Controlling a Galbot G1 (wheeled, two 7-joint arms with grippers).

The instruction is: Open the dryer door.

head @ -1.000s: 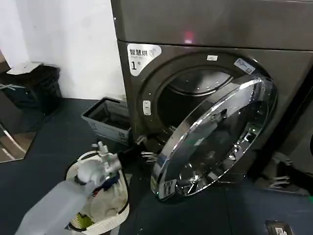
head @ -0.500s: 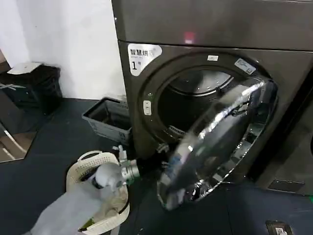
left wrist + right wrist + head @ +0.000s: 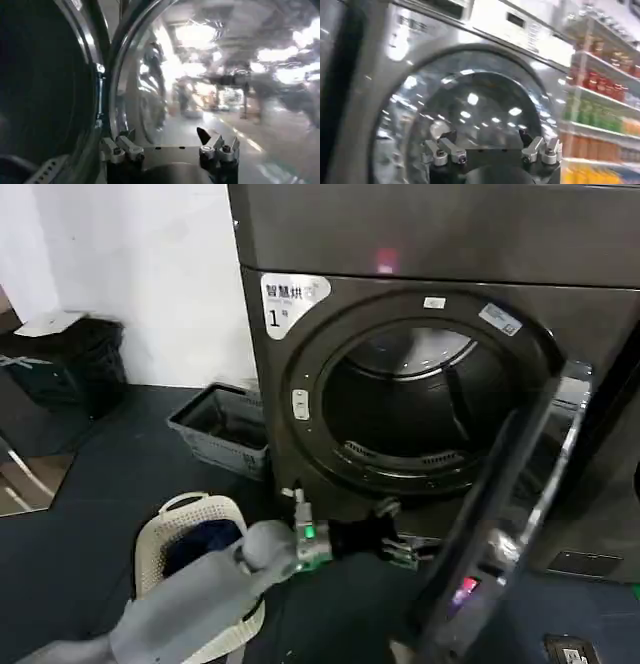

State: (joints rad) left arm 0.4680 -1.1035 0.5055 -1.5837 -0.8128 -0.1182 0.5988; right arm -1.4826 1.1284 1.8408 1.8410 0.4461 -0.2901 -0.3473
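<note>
The left gripper (image 3: 400, 546) sits low in front of the dryer (image 3: 420, 334), its fingers (image 3: 122, 147) spread apart and grasping nothing, just beside the lower edge of the swung-out door. Beneath the left arm stands a cream laundry basket (image 3: 180, 519) with dark fabric inside. The dryer door (image 3: 500, 514) stands open on its right-hand hinge, seen almost edge-on, its long axis running upright with a slight tilt and its glass face pointing away from the drum. The round drum opening (image 3: 415, 399) is fully exposed. A grey plastic crate (image 3: 220, 429) sits on the floor left of the machine. The right gripper (image 3: 490, 150) has its fingers parted and empty, facing another machine's round glass door (image 3: 470, 115).
</note>
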